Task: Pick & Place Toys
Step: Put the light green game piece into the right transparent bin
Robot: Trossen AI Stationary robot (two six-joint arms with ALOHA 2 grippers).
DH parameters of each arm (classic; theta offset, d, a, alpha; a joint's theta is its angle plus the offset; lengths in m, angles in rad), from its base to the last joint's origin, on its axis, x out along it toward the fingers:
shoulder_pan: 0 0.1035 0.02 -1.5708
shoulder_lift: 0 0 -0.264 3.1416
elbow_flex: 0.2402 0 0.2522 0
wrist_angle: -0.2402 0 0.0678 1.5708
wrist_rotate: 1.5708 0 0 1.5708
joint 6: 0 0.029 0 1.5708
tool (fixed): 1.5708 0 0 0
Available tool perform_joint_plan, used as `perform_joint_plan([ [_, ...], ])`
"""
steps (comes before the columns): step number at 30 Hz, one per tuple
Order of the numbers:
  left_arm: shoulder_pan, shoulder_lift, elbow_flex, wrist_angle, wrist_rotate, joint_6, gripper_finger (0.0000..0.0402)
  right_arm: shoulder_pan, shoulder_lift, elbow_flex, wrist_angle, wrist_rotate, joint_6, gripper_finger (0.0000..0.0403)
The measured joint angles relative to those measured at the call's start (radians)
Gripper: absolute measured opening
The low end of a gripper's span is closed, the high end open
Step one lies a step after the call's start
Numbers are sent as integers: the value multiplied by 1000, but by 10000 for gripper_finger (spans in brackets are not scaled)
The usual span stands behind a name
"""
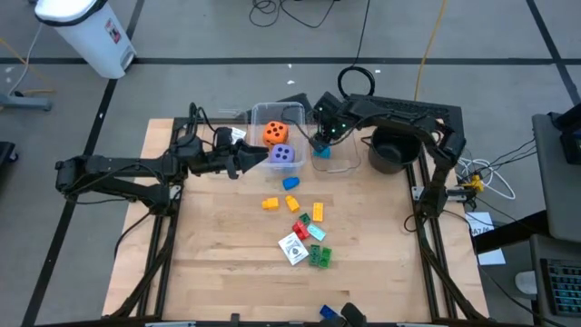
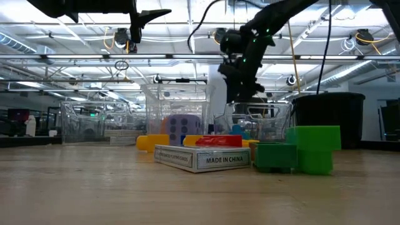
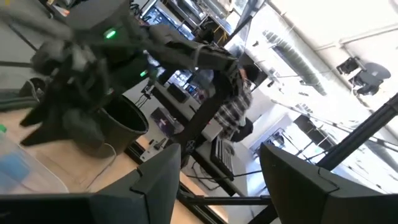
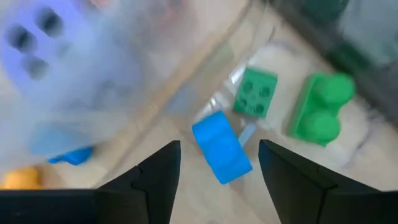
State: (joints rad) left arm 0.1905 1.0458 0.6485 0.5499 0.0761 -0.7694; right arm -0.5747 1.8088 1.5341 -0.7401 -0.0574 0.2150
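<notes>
Grey floor (image 1: pixel 209 54) (cables strewn), bright ceiling.

Black pot (image 1: pixel 392 153) beside clear bins (image 1: pixel 272 114)

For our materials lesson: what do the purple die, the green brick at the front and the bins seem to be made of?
Purple die: probably soft foam, matte with rounded edges. Green brick: likely hard plastic, smooth, glossy, crisp edges. Bins: clear plastic, since things show through their walls.
</notes>
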Motion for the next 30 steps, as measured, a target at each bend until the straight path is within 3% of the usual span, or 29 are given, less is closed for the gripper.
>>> perform_joint_plan([
  [10,-18,0,0,0,0,5,223,43,-216,0,-8,0,54,204],
  [17,-60,15,0,-4,5,-64,223,125,-335,0,12,0,291,205],
  [24,-196,14,0,-1,-3,-35,223,305,-396,0,37,1,375,201],
  [30,-353,14,0,1,-124,-18,223,510,-395,0,109,4,323,201],
])
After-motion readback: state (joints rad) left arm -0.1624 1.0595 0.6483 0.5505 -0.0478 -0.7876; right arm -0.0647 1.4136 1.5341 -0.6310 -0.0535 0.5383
